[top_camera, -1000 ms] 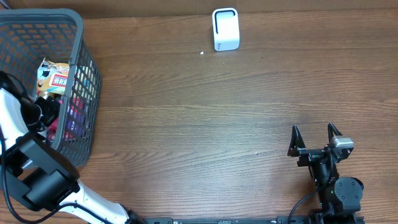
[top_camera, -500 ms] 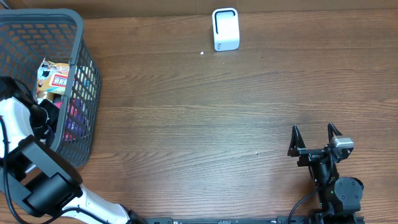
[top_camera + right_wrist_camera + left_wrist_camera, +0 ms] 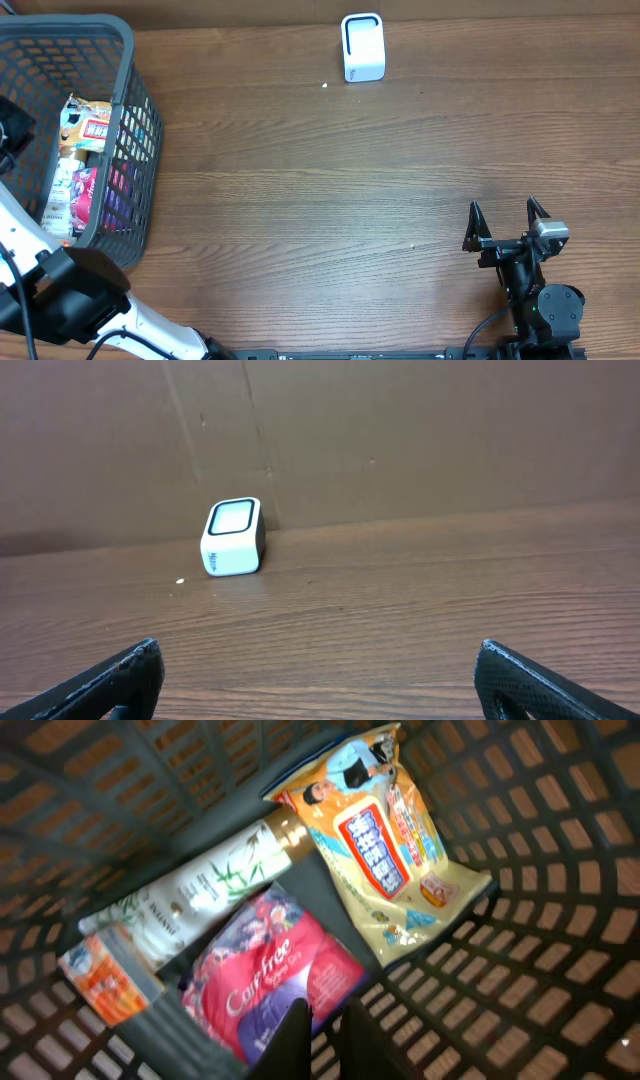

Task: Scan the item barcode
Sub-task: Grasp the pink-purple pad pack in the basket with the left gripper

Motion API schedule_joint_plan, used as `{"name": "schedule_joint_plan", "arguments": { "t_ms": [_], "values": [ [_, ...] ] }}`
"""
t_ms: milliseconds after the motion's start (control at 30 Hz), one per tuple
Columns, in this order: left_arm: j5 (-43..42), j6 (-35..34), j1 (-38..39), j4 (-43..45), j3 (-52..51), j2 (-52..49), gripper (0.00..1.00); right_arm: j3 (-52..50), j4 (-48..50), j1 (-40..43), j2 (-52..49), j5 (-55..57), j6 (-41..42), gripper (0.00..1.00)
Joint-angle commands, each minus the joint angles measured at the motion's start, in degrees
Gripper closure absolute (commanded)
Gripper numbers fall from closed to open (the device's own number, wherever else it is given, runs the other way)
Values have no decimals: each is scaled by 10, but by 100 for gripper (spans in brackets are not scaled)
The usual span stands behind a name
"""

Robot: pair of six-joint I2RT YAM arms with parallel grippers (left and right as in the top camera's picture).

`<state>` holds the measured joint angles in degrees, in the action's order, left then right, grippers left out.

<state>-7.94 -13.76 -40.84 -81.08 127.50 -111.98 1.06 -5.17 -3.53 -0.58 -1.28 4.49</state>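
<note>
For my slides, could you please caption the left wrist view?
Shut left pincer above pink packet, bottle and yellow snack bag in a basket.

Soft even light, dim inside the basket (image 3: 540, 870) (slight blur)

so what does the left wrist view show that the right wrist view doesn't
Left wrist only: the inside of the basket, holding a yellow snack bag, a white bottle, a pink pack and an orange box, with the left end effector shut. Right wrist only: the white scanner on the wood table, with the right end effector open wide. Shared: no object; each view shows only its own fingers at the bottom edge.
</note>
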Motion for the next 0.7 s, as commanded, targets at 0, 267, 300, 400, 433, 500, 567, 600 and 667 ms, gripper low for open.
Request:
{"name": "schedule_joint_plan", "arguments": {
  "t_ms": [0, 267, 300, 400, 433, 500, 567, 600, 667],
  "values": [
    [31, 0, 7, -8, -32, -4, 96, -6, 4, -4, 4, -3, 4, 0],
    [55, 1, 10, 151, -268, -6, 21, -6, 4, -4, 4, -3, 4, 0],
    [51, 1, 10, 173, -283, -6, 20, -6, 4, -4, 4, -3, 4, 0],
    [49, -1, 15, 241, -328, -6, 18, -6, 4, -4, 4, -3, 4, 0],
    [49, -7, 16, 259, -341, -6, 17, -6, 4, -4, 4, -3, 4, 0],
    [52, -19, 19, 289, -367, -6, 14, -6, 4, -4, 4, -3, 4, 0],
    [53, -38, 22, 307, -390, -7, 15, -6, 4, -4, 4, -3, 4, 0],
    [56, -49, 23, 317, -402, -8, 16, -6, 4, -4, 4, -3, 4, 0],
    [56, -65, 26, 340, -428, -8, 20, -6, 4, -4, 4, -3, 4, 0]
  ]
}}
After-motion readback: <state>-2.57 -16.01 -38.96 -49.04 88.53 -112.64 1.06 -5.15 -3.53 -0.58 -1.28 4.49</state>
